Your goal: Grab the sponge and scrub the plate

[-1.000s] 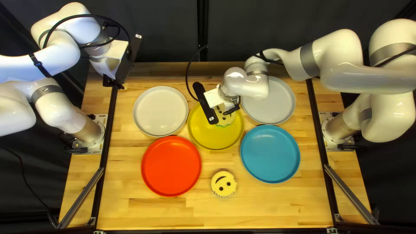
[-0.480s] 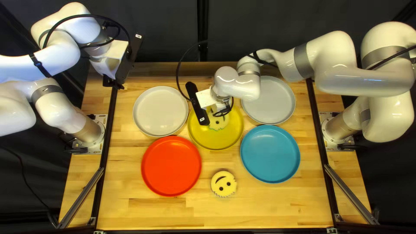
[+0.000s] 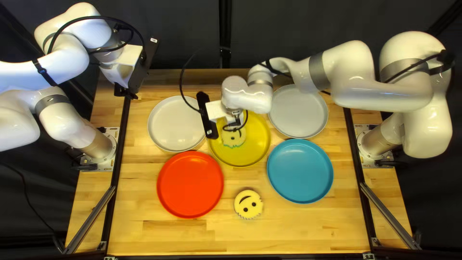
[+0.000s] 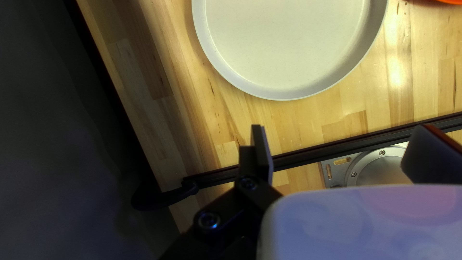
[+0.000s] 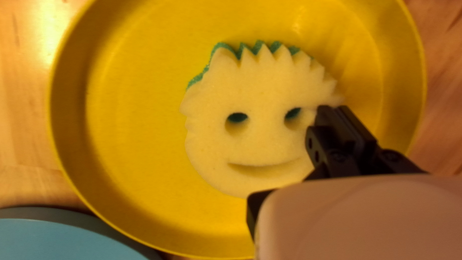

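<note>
In the top left view my right gripper (image 3: 208, 115) is over the left part of the yellow plate (image 3: 252, 144), holding a pale yellow face-shaped sponge (image 3: 234, 136). The right wrist view has my right gripper (image 5: 288, 161) shut on this sponge (image 5: 262, 91) at its edge, over the yellow plate (image 5: 130, 120); one finger is mostly hidden. Green shows along the sponge's jagged side. Whether the sponge touches the plate I cannot tell. My left gripper (image 3: 126, 90) is raised at the table's far left corner; in the left wrist view my left gripper (image 4: 341, 135) is open, holding nothing.
Another face sponge (image 3: 248, 204) lies near the front. Around the yellow plate are a red plate (image 3: 190, 185), a blue plate (image 3: 300, 171), a cream plate (image 3: 175, 125) and a grey plate (image 3: 301, 113). Black rails (image 3: 353, 144) run along both sides.
My right gripper and the sponge in it have moved left across the yellow plate, toward the cream plate. My left arm, the plates and the other sponge stay where they were.
</note>
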Available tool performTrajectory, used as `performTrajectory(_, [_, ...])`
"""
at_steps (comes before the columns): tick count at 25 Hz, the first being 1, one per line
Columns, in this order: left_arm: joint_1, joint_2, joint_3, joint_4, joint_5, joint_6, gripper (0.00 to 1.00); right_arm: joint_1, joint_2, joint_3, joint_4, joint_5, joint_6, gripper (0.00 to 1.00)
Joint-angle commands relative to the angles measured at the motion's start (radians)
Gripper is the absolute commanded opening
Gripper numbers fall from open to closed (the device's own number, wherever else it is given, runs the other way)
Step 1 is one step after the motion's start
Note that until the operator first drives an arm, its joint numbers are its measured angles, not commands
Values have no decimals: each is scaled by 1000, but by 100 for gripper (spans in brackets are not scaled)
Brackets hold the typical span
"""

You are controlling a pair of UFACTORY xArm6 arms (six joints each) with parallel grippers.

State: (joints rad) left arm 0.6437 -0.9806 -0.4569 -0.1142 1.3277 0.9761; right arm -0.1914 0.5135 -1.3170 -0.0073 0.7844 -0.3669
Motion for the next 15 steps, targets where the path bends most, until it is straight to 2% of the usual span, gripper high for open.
performTrajectory(1, [0,0,0,0,0,0,100,36,-26,20,-7,-5,52,0])
performTrajectory(7, [0,0,0,0,0,0,100,106,-17,-10,-49,2,134,0])
performTrajectory(12, [0,0,0,0,0,0,100,105,33,-80,-63,22,132,0])
performTrajectory(15, [0,0,0,0,0,0,100,76,61,-120,-60,38,104,0])
